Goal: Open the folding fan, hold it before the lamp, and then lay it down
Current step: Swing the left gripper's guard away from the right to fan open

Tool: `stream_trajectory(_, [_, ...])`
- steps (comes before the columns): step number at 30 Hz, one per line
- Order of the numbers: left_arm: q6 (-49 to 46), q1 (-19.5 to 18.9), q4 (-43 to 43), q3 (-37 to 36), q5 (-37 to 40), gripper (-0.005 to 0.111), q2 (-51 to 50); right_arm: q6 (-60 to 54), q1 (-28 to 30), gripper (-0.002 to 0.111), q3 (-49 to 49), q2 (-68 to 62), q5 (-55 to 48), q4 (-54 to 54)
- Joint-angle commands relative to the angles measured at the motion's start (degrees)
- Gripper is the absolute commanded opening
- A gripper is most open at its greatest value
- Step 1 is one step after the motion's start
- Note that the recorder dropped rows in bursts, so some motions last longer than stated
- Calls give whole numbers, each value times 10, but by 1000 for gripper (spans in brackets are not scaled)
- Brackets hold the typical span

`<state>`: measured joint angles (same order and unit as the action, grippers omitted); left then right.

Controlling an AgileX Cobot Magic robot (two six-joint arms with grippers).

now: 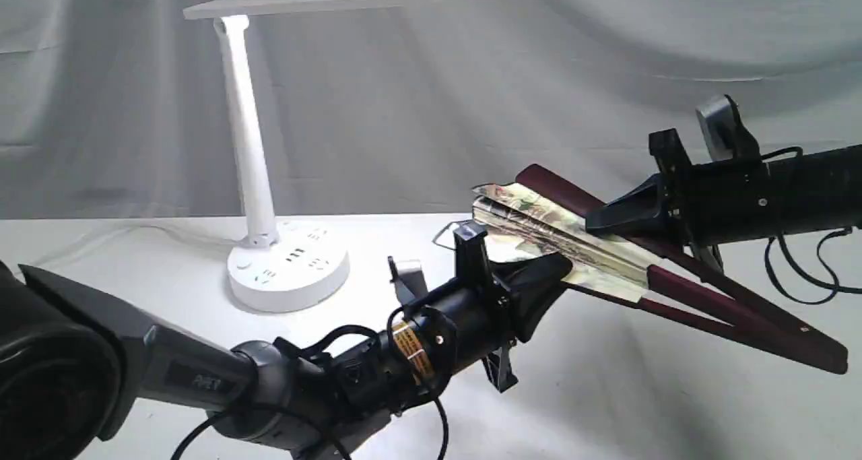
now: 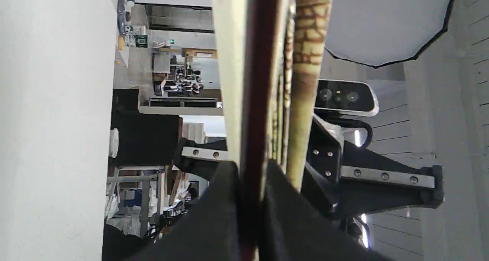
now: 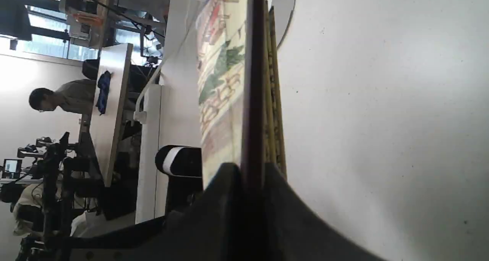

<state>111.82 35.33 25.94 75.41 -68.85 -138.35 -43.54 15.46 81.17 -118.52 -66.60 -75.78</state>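
White tabletop (image 1: 640,399) | left pincer (image 1: 562,266) clamped on folding fan (image 1: 606,258) | right pincer (image 1: 594,221) clamped on same fan

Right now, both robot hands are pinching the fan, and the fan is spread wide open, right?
Not quite. The left hand and right hand do pinch the folding fan, but it is not spread wide. The exterior view shows it barely open, bunched into a narrow wedge.
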Motion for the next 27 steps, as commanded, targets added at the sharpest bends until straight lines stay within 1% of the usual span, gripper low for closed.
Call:
stream_trajectory(1, [-4,-1,6,-1,-11,0,11,-11,0,0,-1,1,6,-2])
stream_trajectory(9, [-25,-1,-14,-1,-11,0,29,-11,0,0,-1,1,17,-25])
stream_trajectory(13, [-27,-1,-20,-5,-11,0,36,-8,17,0,-1,1,20,-41])
stream_trajectory(16, [-35,-1,-52,-27,-11,0,44,3,37,0,-1,1,13,-44])
stream_trajectory(23, [-100,3,-133,-94,-11,0,79,4,68,0,-1,1,-10,-41])
stream_trajectory(27, [-116,3,-145,-117,-11,0,98,4,86,0,-1,1,-15,-38])
